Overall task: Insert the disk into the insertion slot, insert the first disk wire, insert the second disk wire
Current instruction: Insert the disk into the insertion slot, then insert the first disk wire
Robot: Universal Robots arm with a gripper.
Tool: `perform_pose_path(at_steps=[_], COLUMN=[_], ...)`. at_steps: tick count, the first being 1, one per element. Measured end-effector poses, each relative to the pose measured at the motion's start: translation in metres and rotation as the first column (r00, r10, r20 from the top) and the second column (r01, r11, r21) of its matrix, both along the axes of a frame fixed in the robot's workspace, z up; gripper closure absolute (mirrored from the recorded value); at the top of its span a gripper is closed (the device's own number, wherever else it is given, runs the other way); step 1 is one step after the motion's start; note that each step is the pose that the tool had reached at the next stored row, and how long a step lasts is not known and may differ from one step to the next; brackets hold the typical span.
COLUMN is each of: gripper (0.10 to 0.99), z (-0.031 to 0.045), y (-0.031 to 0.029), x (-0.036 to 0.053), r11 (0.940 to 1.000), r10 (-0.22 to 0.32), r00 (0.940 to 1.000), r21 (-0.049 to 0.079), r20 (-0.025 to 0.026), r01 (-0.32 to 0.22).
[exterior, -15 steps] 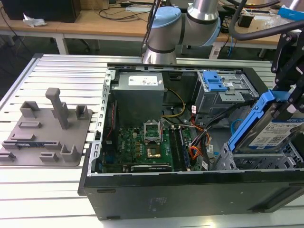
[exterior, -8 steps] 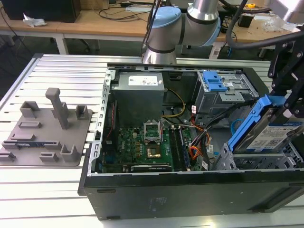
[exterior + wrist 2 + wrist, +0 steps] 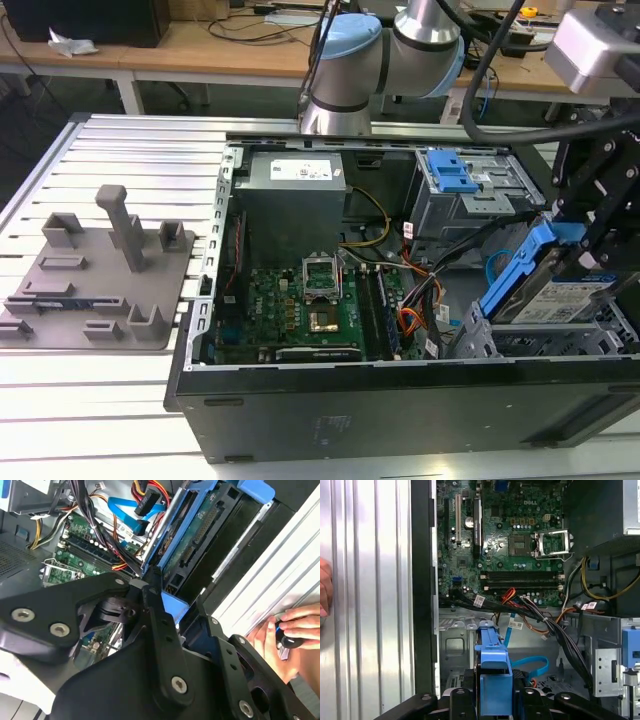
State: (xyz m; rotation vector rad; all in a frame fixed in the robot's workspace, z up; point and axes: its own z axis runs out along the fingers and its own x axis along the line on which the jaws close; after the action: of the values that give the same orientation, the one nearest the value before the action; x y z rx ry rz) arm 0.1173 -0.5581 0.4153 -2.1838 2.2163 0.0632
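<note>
Gripping the disk [image 3: 560, 300] with the claw [image 3: 585, 258], shut tight on the blue carrier [image 3: 515, 270] from both sides. Reaching in from behind the case [image 3: 400, 410], past the power supply [image 3: 295, 185], on a grey-and-blue arm [image 3: 380, 45]. Holding the disk tilted, one end raised, at the exterior view's right, over the slot [image 3: 530, 340] in the case corner nearest that camera. Not yet seated: riding partly above the cage rim, lower end down by the mouth; cannot tell whether touching the metal. Showing, in the first wrist view, the carrier's end held between the black finger links, with grey sheet metal just beyond and a blue cable [image 3: 532, 662] curling beside it. Showing, in the second wrist view, the disk's green underside running away from the claw, just beside a bundle of red, orange and black wires [image 3: 145, 500]. Leaving the motherboard [image 3: 290, 305] open in the middle of the case, with the bay [image 3: 470, 190] and its blue latch at the exterior view's right, behind the slot. Sharing the slatted table [image 3: 90, 400] with a grey fixture plate [image 3: 100, 285], right beside the case at the exterior view's left. Catching, in the second wrist view, a hand [image 3: 295, 627] over the table beside the case, pinching a small dark thing [image 3: 289, 641].
</note>
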Motion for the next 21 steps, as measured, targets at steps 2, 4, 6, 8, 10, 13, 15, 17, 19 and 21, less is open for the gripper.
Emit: perform_pose_path(at_steps=[2,4,6,8,10,13,15,17,19,21], gripper=[0.529,0.463,0.463,0.463,0.463,0.463,0.463,0.463,0.463,0.463], z=[-0.0001,-0.0001,-0.0001,-0.0001,-0.0001,-0.0001,-0.0001,-0.0001,-0.0001,-0.0001], y=[0.0000,0.0000,0.0000,0.0000,0.0000,0.0000,0.0000,0.0000,0.0000,0.0000], x=[0.0000,0.0000,0.0000,0.0000,0.0000,0.0000,0.0000,0.0000,0.0000,0.0000], r11=[1.0000,1.0000,1.0000,1.0000,1.0000,1.0000,1.0000,0.9999,0.9999,0.9999], r10=[0.001,0.002,0.003,0.005,0.005,0.007,0.008,0.010,0.012,0.013], r00=[1.0000,1.0000,1.0000,1.0000,1.0000,1.0000,1.0000,0.9999,0.9999,0.9999], r21=[0.000,0.000,0.000,0.000,0.000,0.000,0.000,0.000,0.000,0.000], r20=[0.0000,0.0000,0.0000,0.0000,0.0000,0.0000,0.0000,0.0000,-0.0001,0.0000], r01=[-0.001,-0.002,-0.003,-0.005,-0.005,-0.007,-0.008,-0.010,-0.012,-0.013])
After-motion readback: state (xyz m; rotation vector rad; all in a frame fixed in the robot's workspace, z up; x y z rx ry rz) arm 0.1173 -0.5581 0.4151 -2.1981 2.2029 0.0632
